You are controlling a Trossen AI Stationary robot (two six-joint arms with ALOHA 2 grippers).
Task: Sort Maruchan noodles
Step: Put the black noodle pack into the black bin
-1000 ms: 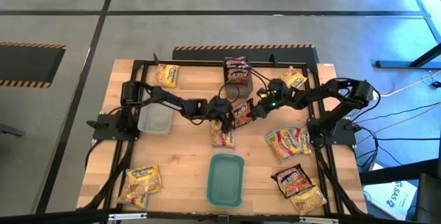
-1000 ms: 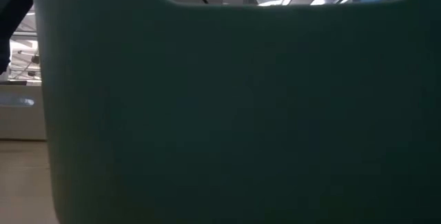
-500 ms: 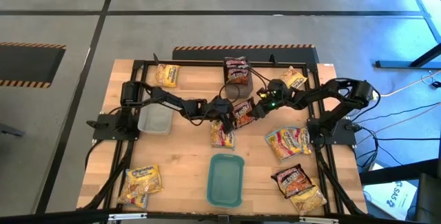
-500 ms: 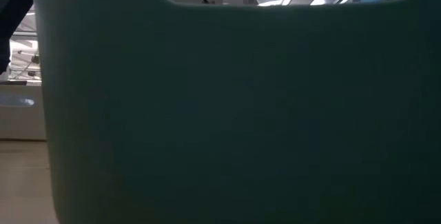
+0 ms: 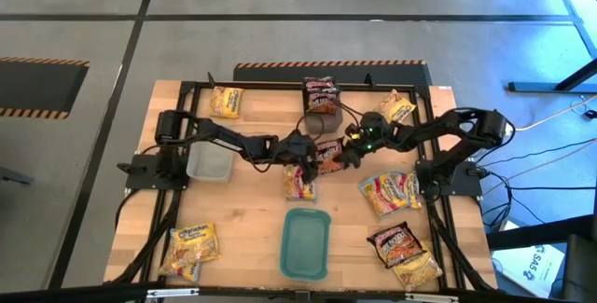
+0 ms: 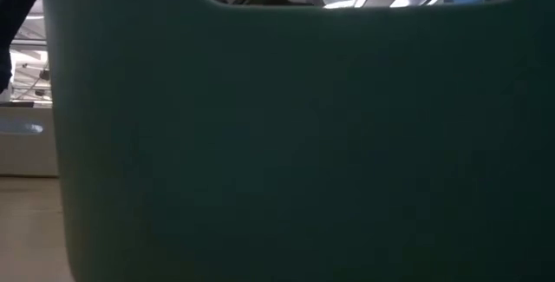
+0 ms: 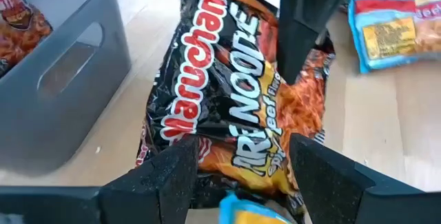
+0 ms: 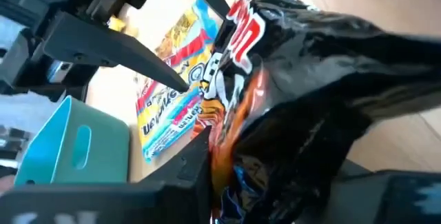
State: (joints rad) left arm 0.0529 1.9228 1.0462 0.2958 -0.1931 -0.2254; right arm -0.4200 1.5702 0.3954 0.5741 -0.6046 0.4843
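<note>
Right claw (image 5: 341,157) is being closed on the dark Maruchan packet (image 5: 326,152) at mid-desk, a handover apparently; it was wider a second ago. Left claw (image 5: 297,158) is kept spread around the packet's other end.

Light is being reflected off the dark noodle packet's (image 7: 227,93) glossy, crinkled plastic. Pale wood grain is being shown by the table (image 5: 252,205). The grey tub (image 7: 55,79) is looking smooth, matt plastic.
</note>
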